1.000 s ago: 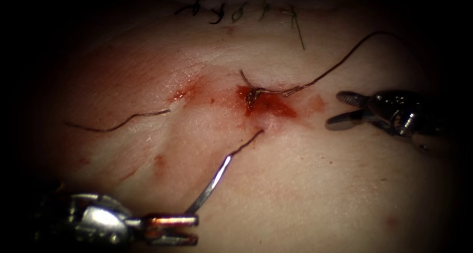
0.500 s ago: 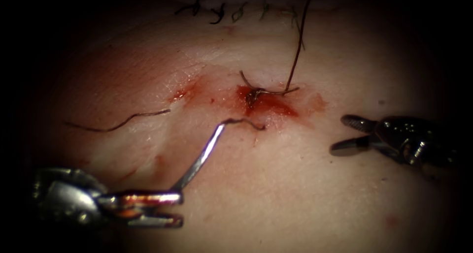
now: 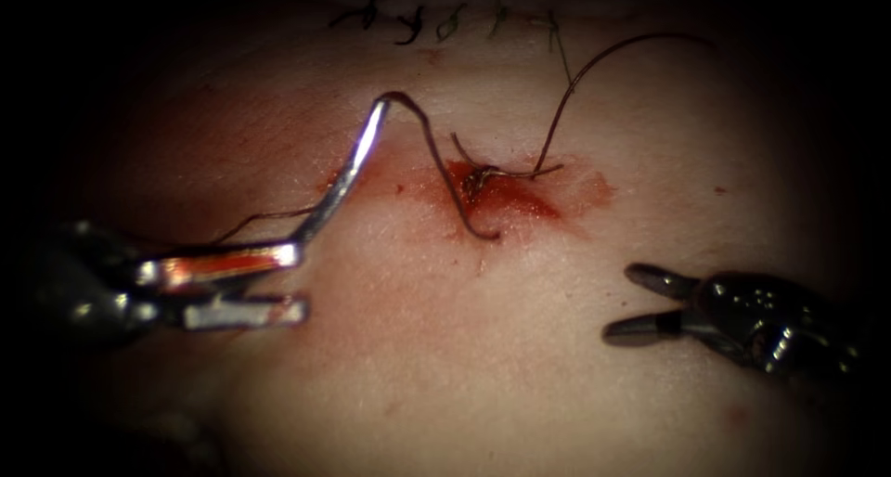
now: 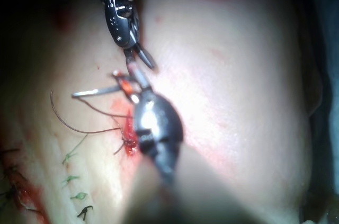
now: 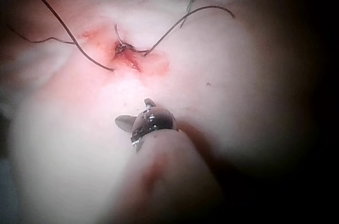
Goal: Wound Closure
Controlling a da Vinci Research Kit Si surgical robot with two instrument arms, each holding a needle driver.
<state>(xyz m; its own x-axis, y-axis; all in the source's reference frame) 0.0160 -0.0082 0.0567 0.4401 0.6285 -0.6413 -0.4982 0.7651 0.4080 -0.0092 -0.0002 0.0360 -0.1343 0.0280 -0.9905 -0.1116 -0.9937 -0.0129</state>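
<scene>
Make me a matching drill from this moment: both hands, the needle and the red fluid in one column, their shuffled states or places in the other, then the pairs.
1. left hand
2. right hand
3. needle
4. red fluid

A. open, holding nothing, right of the cut
B. lies on the tissue at the cut
C. shut on the needle near one end
D. out of the tissue, left of the cut, thread trailing from its far end

Pairs: 1-C, 2-A, 3-D, 4-B
</scene>
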